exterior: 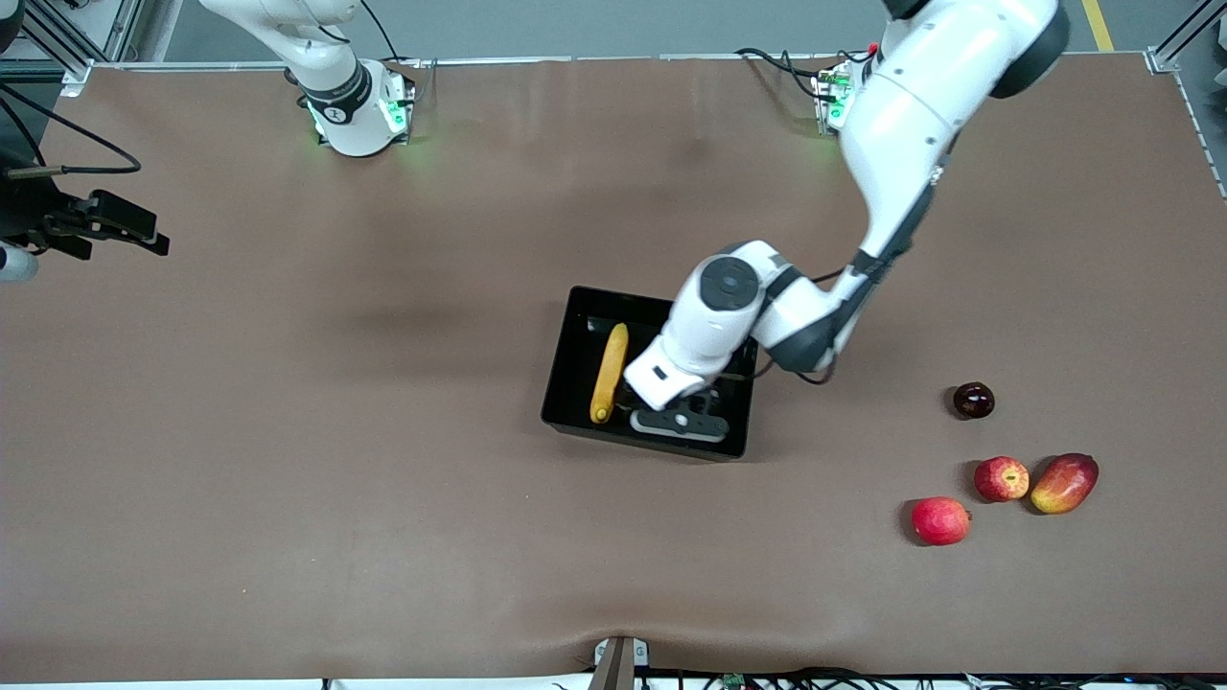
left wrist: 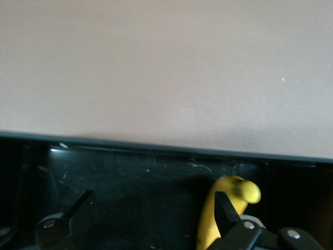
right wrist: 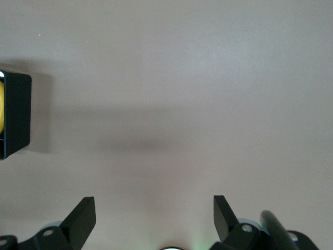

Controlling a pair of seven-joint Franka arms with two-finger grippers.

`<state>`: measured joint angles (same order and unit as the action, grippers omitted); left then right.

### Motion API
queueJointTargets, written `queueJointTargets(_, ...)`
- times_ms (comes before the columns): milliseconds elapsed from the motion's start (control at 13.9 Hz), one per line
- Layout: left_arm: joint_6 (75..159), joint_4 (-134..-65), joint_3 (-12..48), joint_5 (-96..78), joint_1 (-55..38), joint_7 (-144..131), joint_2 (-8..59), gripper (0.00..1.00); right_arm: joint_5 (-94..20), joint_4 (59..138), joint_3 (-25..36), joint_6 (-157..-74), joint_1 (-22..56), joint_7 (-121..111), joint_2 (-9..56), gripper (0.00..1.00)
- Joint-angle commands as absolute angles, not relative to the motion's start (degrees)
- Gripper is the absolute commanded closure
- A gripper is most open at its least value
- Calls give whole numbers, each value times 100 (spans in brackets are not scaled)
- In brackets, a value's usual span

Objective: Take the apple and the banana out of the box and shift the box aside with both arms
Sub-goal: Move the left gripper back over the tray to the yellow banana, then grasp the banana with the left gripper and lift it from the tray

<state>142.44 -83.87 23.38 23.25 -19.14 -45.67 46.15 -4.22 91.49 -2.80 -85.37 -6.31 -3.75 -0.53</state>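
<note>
The black box [exterior: 575,364] sits mid-table. The yellow banana [exterior: 609,372] lies in it, along the wall toward the right arm's end. My left gripper [exterior: 676,407] is above the box, open and empty. In the left wrist view the left gripper [left wrist: 154,200] spans the bare box floor under the rim [left wrist: 156,148], and the banana [left wrist: 218,208] lies beside one finger [left wrist: 225,208]. The streaked red apple [exterior: 1001,478] lies on the table toward the left arm's end. My right gripper [exterior: 144,235] waits open at the right arm's end, also seen in its wrist view [right wrist: 154,208].
Next to the apple lie a plain red round fruit [exterior: 940,520], a red-yellow mango [exterior: 1064,482] and a small dark fruit [exterior: 973,400]. The right wrist view shows a corner of the box [right wrist: 15,114] on brown table.
</note>
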Motion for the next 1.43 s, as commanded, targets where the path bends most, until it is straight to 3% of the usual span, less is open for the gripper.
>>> queueJointTargets(0,14282,-8209,2153,2399,-2249,-5044,4693,0,-510,9114,-352,-8517,-747,-343,-26,0)
queueJointTargets(358,14413,-8200,2145,2461,-2443,-5115,4693,0,-597,9062,-352,-8578,-879,-351,96,0)
queueJointTargets(573,14914,-8183,2084,2461,-2487,-5150,4869,0,-615,9053,-352,-8587,-879,-387,141,0)
queueJointTargets(860,14968,-7972,1276,2435,-3303,-5686,4957,0,-606,9009,-352,-8596,-861,-396,176,0)
queueJointTargets(1004,14994,-7876,1239,2435,-3357,-5695,5080,4,-606,9009,-352,-8596,-870,-396,185,0)
queueJointTargets(1147,15003,-7875,1239,2435,-3392,-5695,5124,24,-606,9009,-352,-8596,-870,-396,193,0)
queueJointTargets(1362,15003,-7857,1239,2435,-3427,-5765,5177,77,-606,9009,-352,-8587,-870,-396,220,0)
